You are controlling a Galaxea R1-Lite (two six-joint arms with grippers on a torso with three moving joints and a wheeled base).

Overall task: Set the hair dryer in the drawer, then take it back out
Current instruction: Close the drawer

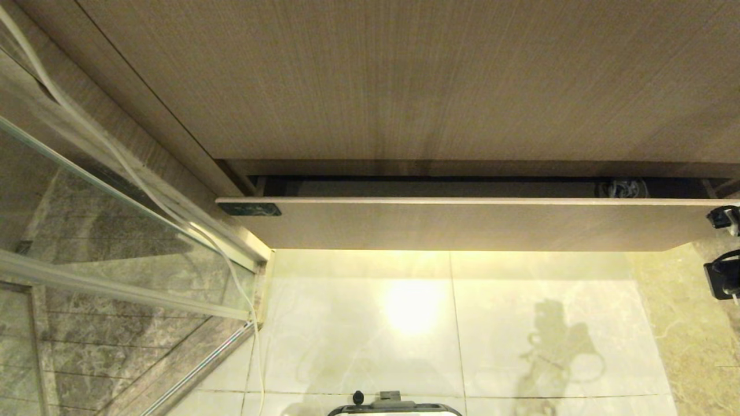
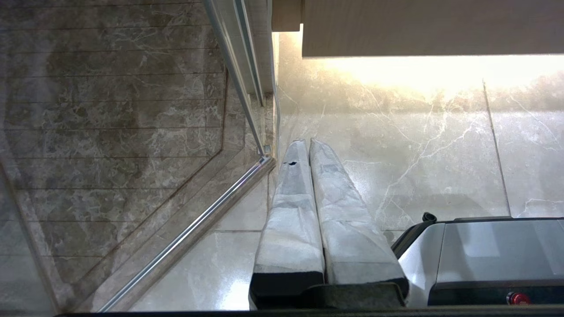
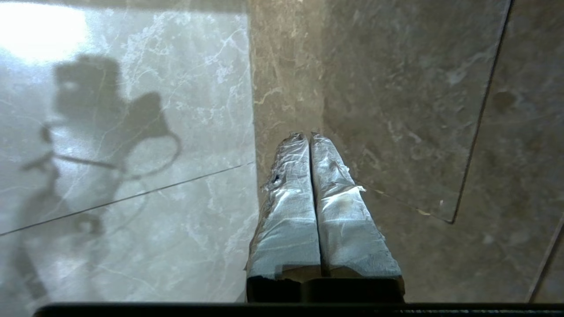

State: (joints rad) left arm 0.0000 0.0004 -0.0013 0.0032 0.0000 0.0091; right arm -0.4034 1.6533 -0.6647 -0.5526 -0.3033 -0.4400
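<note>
The drawer (image 1: 462, 225), with a flat light-brown wood-grain front, stands out a short way from the cabinet, leaving a narrow dark gap. In the right end of that gap a small greyish piece of the hair dryer (image 1: 623, 188) shows; the rest is hidden. My right gripper (image 3: 308, 135) hangs over the marble floor, its tape-wrapped fingers pressed together with nothing between them. Black parts of the right arm (image 1: 724, 277) show at the drawer's right end. My left gripper (image 2: 307, 141) is parked over the floor, shut and empty. The drawer's underside (image 2: 432, 26) lies ahead of it.
A glass shower door with a metal frame (image 1: 115, 271) stands at the left, with a long thin white cable (image 1: 173, 214) running down it. A small black box (image 1: 250, 209) sits at the drawer's left corner. The wood-grain cabinet (image 1: 404, 75) is above, and my base (image 1: 393, 407) is below.
</note>
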